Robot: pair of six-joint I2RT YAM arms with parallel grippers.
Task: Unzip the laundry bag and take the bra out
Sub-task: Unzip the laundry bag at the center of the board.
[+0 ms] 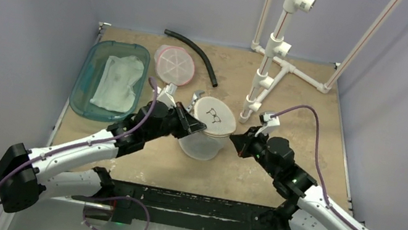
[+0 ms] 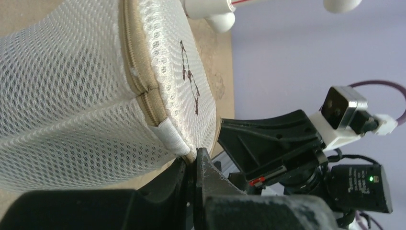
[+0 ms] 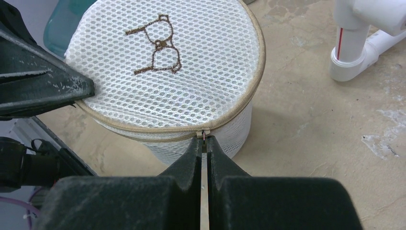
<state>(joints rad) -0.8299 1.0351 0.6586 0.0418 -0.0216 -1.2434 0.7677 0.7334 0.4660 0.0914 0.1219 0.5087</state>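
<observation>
I'm looking down on a tan, mottled tabletop (image 1: 314,115). At its centre stands a white mesh cylindrical laundry bag (image 1: 203,143); behind it, left to right, sit a teal translucent plastic bin (image 1: 90,64), a pink-rimmed round mesh disc (image 1: 174,64), a curved black hose (image 1: 196,51) and a white PVC pipe stand (image 1: 268,69).

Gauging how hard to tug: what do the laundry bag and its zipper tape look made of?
Laundry bag: white mesh fabric, matte, honeycomb holes all over. Zipper tape: tan woven cloth, likely, matte. The zipper pull pinched in the right hand is too small to judge.
</observation>
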